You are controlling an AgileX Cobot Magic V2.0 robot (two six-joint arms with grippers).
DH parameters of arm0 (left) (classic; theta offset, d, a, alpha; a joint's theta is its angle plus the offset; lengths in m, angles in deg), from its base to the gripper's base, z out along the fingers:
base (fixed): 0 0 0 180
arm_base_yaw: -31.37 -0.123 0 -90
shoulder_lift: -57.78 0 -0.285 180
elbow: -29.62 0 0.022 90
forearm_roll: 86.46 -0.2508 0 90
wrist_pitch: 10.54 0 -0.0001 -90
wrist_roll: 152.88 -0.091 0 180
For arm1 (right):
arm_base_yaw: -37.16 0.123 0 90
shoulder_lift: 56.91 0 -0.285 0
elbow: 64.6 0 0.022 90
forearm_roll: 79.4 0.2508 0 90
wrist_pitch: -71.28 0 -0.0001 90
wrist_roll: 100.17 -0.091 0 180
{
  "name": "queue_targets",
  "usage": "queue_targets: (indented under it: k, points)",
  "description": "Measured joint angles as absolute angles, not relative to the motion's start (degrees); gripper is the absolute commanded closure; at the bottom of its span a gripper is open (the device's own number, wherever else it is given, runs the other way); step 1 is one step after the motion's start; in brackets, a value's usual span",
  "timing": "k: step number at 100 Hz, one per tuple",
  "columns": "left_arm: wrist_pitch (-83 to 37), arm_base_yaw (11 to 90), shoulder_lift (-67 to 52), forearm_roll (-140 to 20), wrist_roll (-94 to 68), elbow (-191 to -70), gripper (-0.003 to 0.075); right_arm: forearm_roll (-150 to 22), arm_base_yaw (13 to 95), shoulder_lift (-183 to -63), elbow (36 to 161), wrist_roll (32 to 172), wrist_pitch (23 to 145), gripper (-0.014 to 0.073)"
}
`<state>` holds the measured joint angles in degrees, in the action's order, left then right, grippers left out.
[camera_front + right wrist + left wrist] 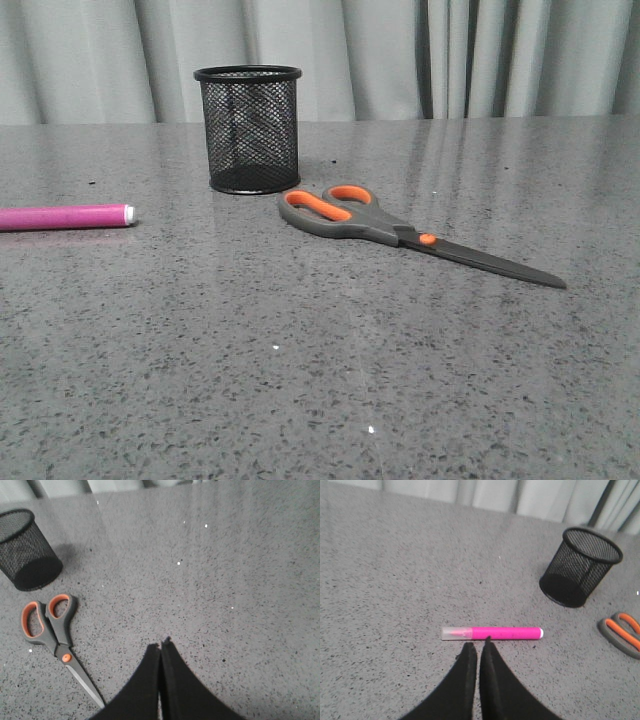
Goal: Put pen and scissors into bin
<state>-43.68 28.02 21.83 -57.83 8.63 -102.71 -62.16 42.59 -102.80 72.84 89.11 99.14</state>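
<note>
The magenta pen (62, 216) lies flat at the table's left edge, white tip toward the middle. In the left wrist view the pen (492, 633) lies crosswise just beyond my left gripper (477, 643), which is shut and empty. The scissors (400, 232) lie flat right of centre, handles toward the bin, blades pointing right and forward. In the right wrist view the scissors (54, 635) lie off to one side of my right gripper (161, 644), which is shut and empty. The black mesh bin (248, 128) stands upright behind the scissors' handles; it also shows in both wrist views (580, 565) (26, 550). Neither gripper shows in the front view.
The grey speckled table (320, 380) stretches back to a pale curtain (400, 55) along its far edge. Nothing else lies on it but small white specks.
</note>
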Motion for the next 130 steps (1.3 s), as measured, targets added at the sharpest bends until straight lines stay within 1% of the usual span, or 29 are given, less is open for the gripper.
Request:
queue_targets:
  k: [9, 14, 19, 21, 24, 31, 36, 38, 43, 48, 62, 84, 98, 113, 130]
  points:
    - [-45.60, 28.02, 17.43, -57.83, 8.15, -105.74, 0.0736, -62.26, 42.59, -106.64, 75.86, 90.07, 101.59, 0.0638]
    - [-46.42, 28.02, 15.48, -57.83, 7.82, -106.95, 0.0725, -62.37, 42.59, -108.15, 76.94, 90.44, 102.37, 0.0587]
    - [-46.91, 28.02, 13.73, -57.83, 6.61, -108.03, 0.0694, -62.37, 42.59, -109.23, 77.59, 90.67, 102.83, 0.0490]
    - [-47.22, 28.02, 13.04, -57.83, 6.32, -108.48, 0.0673, -62.37, 42.59, -109.46, 77.88, 90.84, 102.98, 0.0459]
    - [-47.52, 28.02, 11.93, -57.83, 5.43, -109.04, 0.0640, -62.47, 42.59, -109.83, 78.17, 90.87, 103.37, 0.0376]
    - [-48.46, 28.02, 9.86, -57.83, 4.23, -110.41, 0.0528, -62.47, 42.59, -110.15, 78.65, 91.01, 103.39, 0.0206]
    - [-48.80, 28.02, 8.53, -57.68, 3.95, -111.22, 0.0428, -62.47, 42.59, -110.20, 78.75, 91.10, 103.51, 0.0131]
    - [-48.97, 28.02, 7.96, -57.42, 3.84, -111.55, 0.0405, -62.47, 42.59, -110.20, 78.89, 91.10, 103.51, 0.0115]
    - [-49.06, 28.02, 6.62, -56.80, 3.44, -112.35, 0.0329, -62.47, 42.59, -110.20, 78.88, 91.10, 103.51, 0.0106]
    - [-49.63, 28.02, 5.26, -55.79, 2.53, -113.27, 0.0304, -62.47, 42.59, -110.20, 78.88, 91.21, 103.51, 0.0108]
    - [-54.83, 28.02, 0.47, -53.42, -3.93, -117.36, 0.0334, -62.47, 42.59, -110.20, 78.88, 92.48, 104.67, 0.0108]
    - [-68.13, 28.02, -10.03, -53.05, -15.35, -127.13, 0.0334, -62.47, 42.59, -110.20, 78.88, 94.73, 106.82, 0.0108]
    - [-73.93, 28.54, -16.99, -53.05, -23.15, -133.19, 0.0334, -62.47, 42.59, -110.20, 79.00, 95.26, 107.60, 0.0108]
    - [-76.46, 31.33, -24.33, -54.74, -35.18, -138.12, 0.0332, -62.57, 42.59, -110.20, 79.00, 95.38, 107.83, 0.0108]
    - [-76.81, 36.67, -31.20, -60.04, -47.77, -141.60, 0.0332, -62.57, 42.59, -110.20, 79.00, 95.51, 107.83, 0.0108]
